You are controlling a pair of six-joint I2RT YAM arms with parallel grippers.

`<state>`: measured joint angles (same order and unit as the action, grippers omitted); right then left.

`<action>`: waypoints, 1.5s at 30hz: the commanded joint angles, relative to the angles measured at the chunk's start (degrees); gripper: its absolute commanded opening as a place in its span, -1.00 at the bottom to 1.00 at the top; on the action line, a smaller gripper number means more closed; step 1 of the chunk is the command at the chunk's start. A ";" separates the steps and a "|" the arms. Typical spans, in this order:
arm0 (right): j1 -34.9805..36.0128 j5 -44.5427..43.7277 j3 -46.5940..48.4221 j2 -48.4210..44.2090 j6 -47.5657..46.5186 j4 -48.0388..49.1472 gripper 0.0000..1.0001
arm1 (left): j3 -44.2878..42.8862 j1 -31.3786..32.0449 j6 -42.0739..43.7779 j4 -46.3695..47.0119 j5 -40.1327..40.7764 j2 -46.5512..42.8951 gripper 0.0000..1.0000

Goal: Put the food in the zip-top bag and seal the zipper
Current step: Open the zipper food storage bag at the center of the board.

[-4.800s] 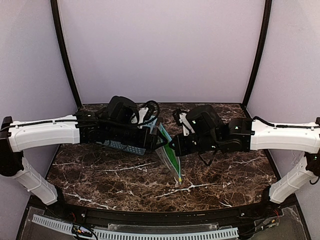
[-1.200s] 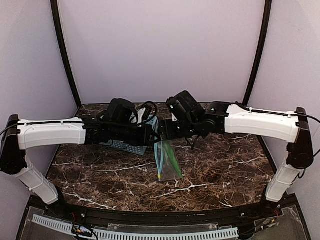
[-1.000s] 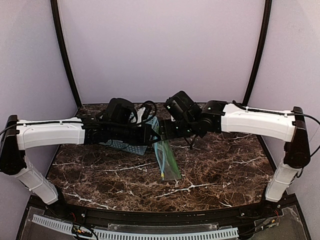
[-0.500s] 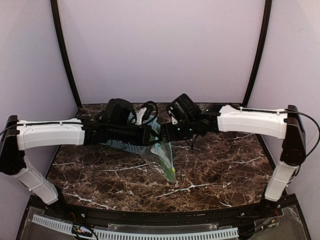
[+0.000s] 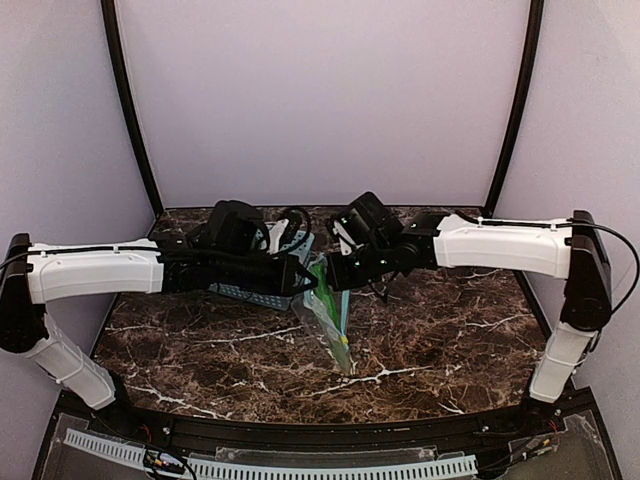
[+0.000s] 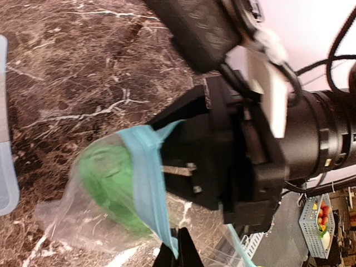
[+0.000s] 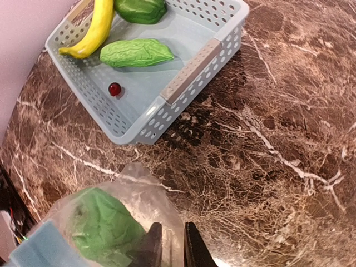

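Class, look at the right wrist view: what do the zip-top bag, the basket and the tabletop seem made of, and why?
The zip-top bag: thin clear plastic film, glossy; it crinkles and shows green through.
The basket: moulded light-blue plastic, matte, with rows of holes.
The tabletop: dark brown marble look, white veins; possibly printed laminate.

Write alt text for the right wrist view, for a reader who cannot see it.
A clear zip-top bag holding a green vegetable sits bottom left, the jaws pinched close on its film. Beyond, on brown marble, a light-blue slotted basket holds a banana, green pepper, cucumber-like piece and small red ball.
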<state>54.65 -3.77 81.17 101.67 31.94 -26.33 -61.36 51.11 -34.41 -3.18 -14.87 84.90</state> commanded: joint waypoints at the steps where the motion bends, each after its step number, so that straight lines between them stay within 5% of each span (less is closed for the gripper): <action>1: 0.10 -1.45 -1.27 -6.09 0.08 -0.78 -1.00 | 1.12 -0.92 -2.69 -9.22 10.59 -4.25 -0.99; 9: 0.18 -9.13 -2.96 -10.93 3.18 -8.52 -1.00 | -2.56 -1.15 -0.68 -19.57 19.96 -3.81 -0.99; 14: 0.41 -6.68 -3.48 -10.65 2.52 -7.82 -0.97 | -2.92 -1.11 1.36 -11.91 10.63 -2.09 -0.99; 18: 0.39 -0.92 -5.81 -11.29 1.35 -2.64 -0.41 | -2.23 -0.98 0.69 -4.11 -2.24 0.93 -0.99; 25: 0.45 2.74 -8.99 -10.96 0.92 2.65 0.19 | -1.56 -0.63 2.14 -1.64 -5.67 3.46 -0.99; 42: 0.37 -7.59 -2.76 -2.43 2.67 -5.56 0.13 | -1.64 -0.60 3.08 -2.18 -4.30 2.64 -0.99; 45: 0.37 -5.55 -3.23 -3.19 2.15 -5.05 0.25 | -2.52 -0.60 2.71 -4.71 -2.39 2.89 -0.99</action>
<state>55.35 -8.88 77.23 98.43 33.93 -29.91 -63.37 50.37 -32.14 -4.80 -19.44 88.86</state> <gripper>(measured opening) 0.588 0.010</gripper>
